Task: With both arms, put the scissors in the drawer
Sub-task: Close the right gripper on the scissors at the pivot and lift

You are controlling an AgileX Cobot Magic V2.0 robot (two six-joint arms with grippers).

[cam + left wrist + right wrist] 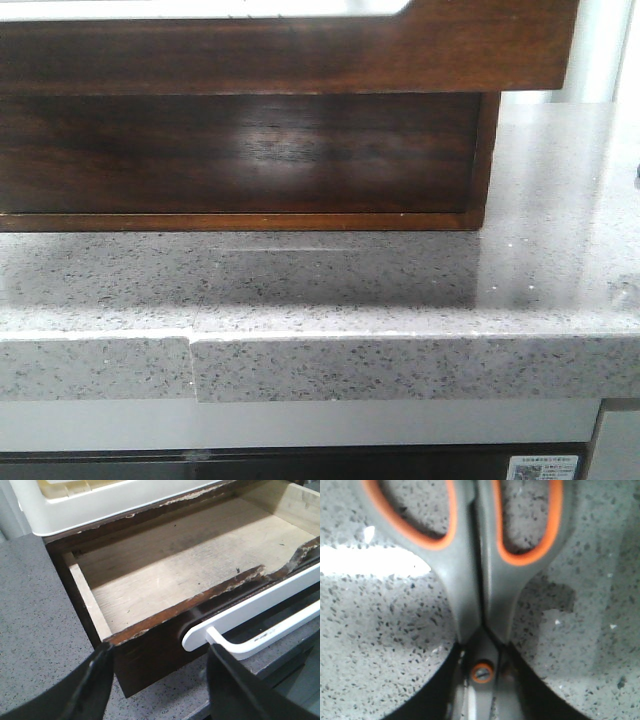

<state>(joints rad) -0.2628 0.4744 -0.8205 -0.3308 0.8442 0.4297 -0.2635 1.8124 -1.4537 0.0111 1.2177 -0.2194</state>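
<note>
You have the speckled grey stone counter (400,290) filling the front view, and on it sits the wide, shallow drawer of glossy dark reddish-brown wood (240,150), pulled out so that its underside and front overhang the counter's back part. In the left wrist view you look down into that drawer (165,575): its pale, bare wooden floor is open to the camera, its chipped front edge carries a white bar handle (260,620), and a cream plastic tray (95,500) rests above its rear.

Your left claw (157,680) hangs just in front of the drawer's near corner with its two dark fingers (95,685) spread wide and nothing between them.

In the right wrist view, the grey scissors with orange-lined finger loops (480,580) lie over the speckled counter, handles pointing away from the claw. Your right claw (482,700) is closed on the scissors at the blades, just by the orange pivot screw (482,672).
</note>
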